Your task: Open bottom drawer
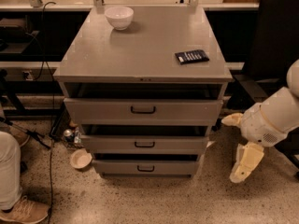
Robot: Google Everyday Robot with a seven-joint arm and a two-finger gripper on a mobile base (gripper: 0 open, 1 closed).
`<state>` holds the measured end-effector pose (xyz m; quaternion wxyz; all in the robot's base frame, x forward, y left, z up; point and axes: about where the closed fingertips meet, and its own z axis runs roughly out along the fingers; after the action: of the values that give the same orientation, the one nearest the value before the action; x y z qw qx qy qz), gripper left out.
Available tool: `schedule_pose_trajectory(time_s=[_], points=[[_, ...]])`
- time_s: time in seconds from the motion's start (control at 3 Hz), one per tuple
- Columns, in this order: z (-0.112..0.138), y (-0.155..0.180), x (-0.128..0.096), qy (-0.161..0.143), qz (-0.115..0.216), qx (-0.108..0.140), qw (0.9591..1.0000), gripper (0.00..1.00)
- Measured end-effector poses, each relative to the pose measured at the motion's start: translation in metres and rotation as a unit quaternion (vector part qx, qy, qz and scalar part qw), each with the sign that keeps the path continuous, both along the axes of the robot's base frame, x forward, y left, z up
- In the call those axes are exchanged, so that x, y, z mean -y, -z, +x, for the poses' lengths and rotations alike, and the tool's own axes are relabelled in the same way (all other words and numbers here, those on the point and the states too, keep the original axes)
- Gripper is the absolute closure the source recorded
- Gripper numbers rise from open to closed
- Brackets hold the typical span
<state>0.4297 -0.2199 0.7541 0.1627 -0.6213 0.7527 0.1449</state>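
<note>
The bottom drawer (145,167) is the lowest of three in the grey cabinet (140,55). It has a shallow grey front and a small black bar handle (145,168). A narrow dark gap shows above its front. My gripper (230,149) hangs low to the right of the cabinet, level with the two lower drawers and clear of them. Its cream fingers (246,162) are spread open, with nothing between them. One finger points left toward the cabinet's side and the other points down at the floor.
A white bowl (119,17) and a black flat object (192,56) lie on the cabinet top. A person's leg and shoe (16,190) are at lower left, with a small floor bowl (80,158), a can (68,134) and cables nearby. A black chair (275,45) stands behind my arm.
</note>
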Motion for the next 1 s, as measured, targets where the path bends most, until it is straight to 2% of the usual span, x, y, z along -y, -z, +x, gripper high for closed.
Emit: schedule_pose_trajectory(time_s=[0.33, 0.67, 1.0], points=[[-0.015, 0.055, -0.016, -0.016, 0.039, -0.038, 0.9984, 0.0], [-0.015, 0.055, -0.016, -0.016, 0.039, -0.038, 0.9984, 0.0], [-0.017, 0.094, -0.015, -0.017, 0.036, -0.057, 0.9976, 0.0]])
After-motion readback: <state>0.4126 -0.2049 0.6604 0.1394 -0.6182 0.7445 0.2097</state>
